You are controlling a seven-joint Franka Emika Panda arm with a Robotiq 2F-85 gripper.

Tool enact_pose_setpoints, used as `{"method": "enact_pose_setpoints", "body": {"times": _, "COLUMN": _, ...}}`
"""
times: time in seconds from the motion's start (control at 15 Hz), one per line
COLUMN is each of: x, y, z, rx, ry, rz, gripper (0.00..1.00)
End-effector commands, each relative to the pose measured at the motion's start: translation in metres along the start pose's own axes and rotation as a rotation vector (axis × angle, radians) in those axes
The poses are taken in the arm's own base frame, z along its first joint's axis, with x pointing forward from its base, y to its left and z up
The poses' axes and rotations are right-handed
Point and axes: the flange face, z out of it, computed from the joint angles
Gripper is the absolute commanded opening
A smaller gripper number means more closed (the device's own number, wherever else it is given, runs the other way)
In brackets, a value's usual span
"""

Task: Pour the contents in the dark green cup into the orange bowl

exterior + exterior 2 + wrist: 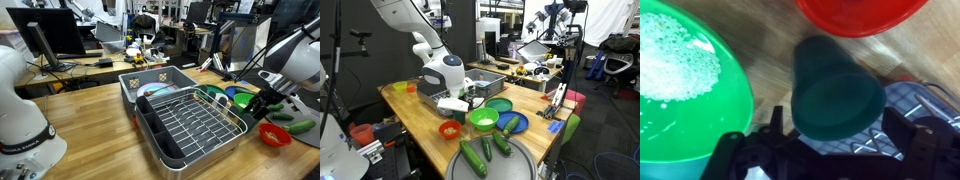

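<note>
In the wrist view the dark green cup (835, 90) sits dead centre between the jaws of the gripper (848, 122), which stand spread to either side and seem clear of its wall. Its long axis runs from 6 to 12 o'clock, narrow end towards the orange bowl (860, 14) just beyond at 12. A bright green bowl (685, 100) holding white grains lies at 9 on the desk (760, 30). The cup stands upright.

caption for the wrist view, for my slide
Dark green cup just ahead of the pincer, orange bowl beyond it, bright green bowl holding white grains alongside.
</note>
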Motion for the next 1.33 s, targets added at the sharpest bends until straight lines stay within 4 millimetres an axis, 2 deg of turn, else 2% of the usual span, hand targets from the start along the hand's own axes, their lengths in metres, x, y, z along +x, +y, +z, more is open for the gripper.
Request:
{"method": "enact_pose_setpoints", "body": {"times": 0.0, "x": 0.006, "y": -0.001, "z": -0.012, "rx": -0.008, "ry": 0.021, "rz": -0.046, "gripper": 1.0}}
{"method": "enact_pose_setpoints", "body": {"times": 0.33, "x": 0.02, "y": -0.011, "z": -0.044, "rx": -0.045, "ry": 0.04, "rz": -0.087, "gripper": 1.0}}
{"method": "enact_pose_setpoints", "body": {"times": 0.6, "x": 0.017, "y": -0.026, "z": -0.064, "rx": -0.053, "ry": 0.032, "rz": -0.084, "gripper": 1.0}}
{"method": "enact_pose_setpoints", "body": {"times": 0.8, "x": 0.017, "y": -0.046, "z": -0.081, "rx": -0.016, "ry": 0.051, "rz": -0.079, "gripper": 1.0}}
{"method": "enact_pose_setpoints", "body": {"times": 0.87, "x": 0.019, "y": -0.033, "z": -0.067, "rx": -0.035, "ry": 0.042, "rz": -0.078, "gripper": 1.0}}
{"method": "enact_pose_setpoints", "body": {"times": 1.07, "x": 0.021, "y": -0.043, "z": -0.08, "rx": -0.025, "ry": 0.054, "rz": -0.084, "gripper": 1.0}}
{"method": "enact_pose_setpoints", "body": {"times": 1.27, "x": 0.019, "y": -0.044, "z": -0.08, "rx": -0.023, "ry": 0.051, "rz": -0.083, "gripper": 1.0}}
